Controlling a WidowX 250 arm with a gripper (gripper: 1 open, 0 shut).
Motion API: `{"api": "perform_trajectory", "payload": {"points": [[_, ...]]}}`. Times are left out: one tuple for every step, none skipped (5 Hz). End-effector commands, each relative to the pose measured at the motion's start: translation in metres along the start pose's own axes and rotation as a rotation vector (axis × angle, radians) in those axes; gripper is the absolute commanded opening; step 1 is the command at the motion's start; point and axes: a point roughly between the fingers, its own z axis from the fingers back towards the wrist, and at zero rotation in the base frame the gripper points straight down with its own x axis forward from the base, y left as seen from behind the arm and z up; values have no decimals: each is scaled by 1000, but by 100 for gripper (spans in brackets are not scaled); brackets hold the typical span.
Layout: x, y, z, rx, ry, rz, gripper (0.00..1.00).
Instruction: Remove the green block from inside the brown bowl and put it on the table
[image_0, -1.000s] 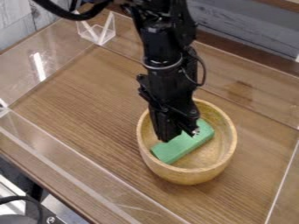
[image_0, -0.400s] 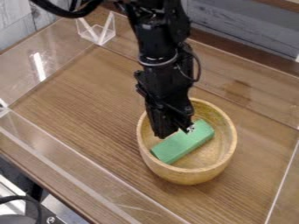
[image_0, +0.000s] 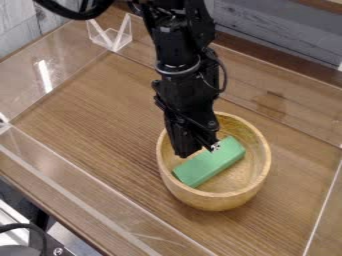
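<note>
The green block (image_0: 213, 163) lies slanted inside the brown bowl (image_0: 254, 180), which stands on the table (image_0: 107, 110) at the front right. My gripper (image_0: 197, 148) points straight down into the bowl, its black fingers together at the block's upper left edge. The jaws look shut. The block rests on the bowl's floor beside the fingertips, and I cannot tell whether they pinch it. The arm hides the bowl's far left rim.
Clear plastic walls (image_0: 40, 75) edge the tabletop on the left, front and right. A clear plastic stand (image_0: 112, 36) sits at the back left. Bare wood lies to the left of the bowl and behind it.
A little more of the green block shows beside the fingers than a second ago. The block still lies in the bowl, and the gripper is still down in it.
</note>
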Motion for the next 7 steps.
{"api": "perform_trajectory", "payload": {"points": [[6, 3, 14, 17, -55, -12, 0], [5, 4, 15, 15, -55, -17, 0], [4, 5, 16, 14, -55, -22, 0], [3, 5, 18, 13, -56, -26, 0], [2, 7, 19, 11, -57, -26, 0], [1, 8, 20, 10, -59, -27, 0], [1, 9, 20, 8, -60, -27, 0]]}}
